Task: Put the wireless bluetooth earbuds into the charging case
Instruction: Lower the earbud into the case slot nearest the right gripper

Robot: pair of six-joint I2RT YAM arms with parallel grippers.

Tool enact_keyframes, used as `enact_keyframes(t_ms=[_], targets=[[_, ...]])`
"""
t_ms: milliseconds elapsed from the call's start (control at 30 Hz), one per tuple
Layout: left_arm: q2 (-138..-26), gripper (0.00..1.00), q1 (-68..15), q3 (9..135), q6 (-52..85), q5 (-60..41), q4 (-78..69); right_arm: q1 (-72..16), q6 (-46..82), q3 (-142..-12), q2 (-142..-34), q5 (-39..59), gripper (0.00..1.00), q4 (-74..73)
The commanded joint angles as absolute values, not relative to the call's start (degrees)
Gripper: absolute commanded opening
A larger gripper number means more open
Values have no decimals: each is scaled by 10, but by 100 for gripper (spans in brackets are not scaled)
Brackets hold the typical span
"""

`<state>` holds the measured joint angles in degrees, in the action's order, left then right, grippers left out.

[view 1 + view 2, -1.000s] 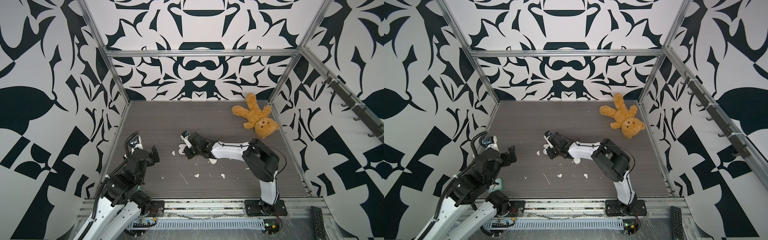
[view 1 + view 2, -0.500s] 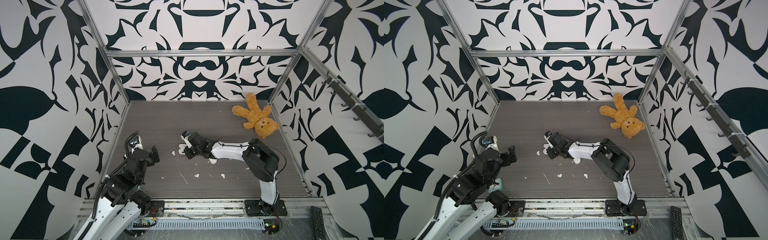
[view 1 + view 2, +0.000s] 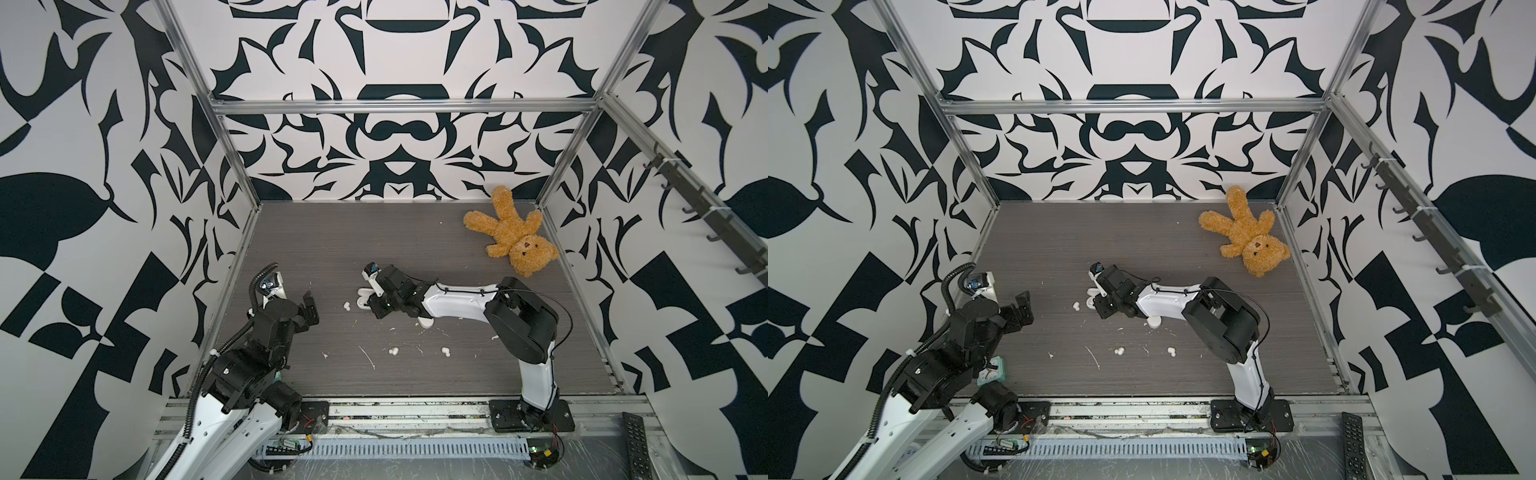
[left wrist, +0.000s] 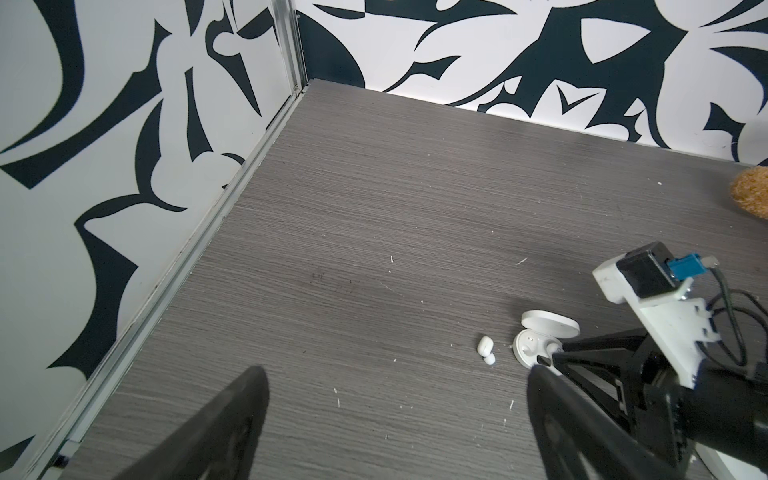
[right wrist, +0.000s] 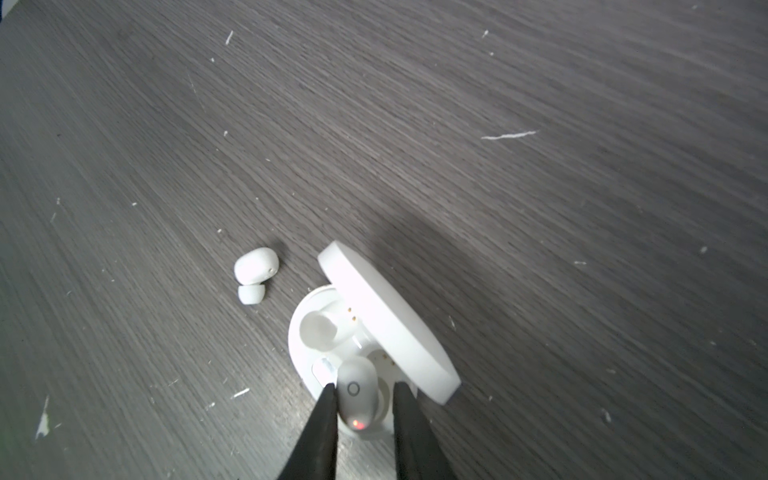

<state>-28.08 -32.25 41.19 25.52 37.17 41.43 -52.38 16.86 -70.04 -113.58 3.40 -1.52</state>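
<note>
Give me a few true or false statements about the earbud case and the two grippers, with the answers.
1. The lid of the charging case stands open. True.
2. An earbud sits in the case between the right gripper's jaws. True.
3. Both case slots are filled. False: one slot is empty, and another earbud lies on the table beside the case.
4. The left gripper holds an earbud. False: its jaws are open, with nothing between them.
</note>
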Motion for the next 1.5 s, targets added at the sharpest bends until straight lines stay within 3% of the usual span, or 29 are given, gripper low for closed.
enact_keyframes(t_ms=[0,1467], targets=[[-276,99,-320,407,259,372,421,-527,177,-698,-1128,27,29,-17],[-277,99,-320,407,259,371,420,-527,184,-694,-1092,12,41,-1]])
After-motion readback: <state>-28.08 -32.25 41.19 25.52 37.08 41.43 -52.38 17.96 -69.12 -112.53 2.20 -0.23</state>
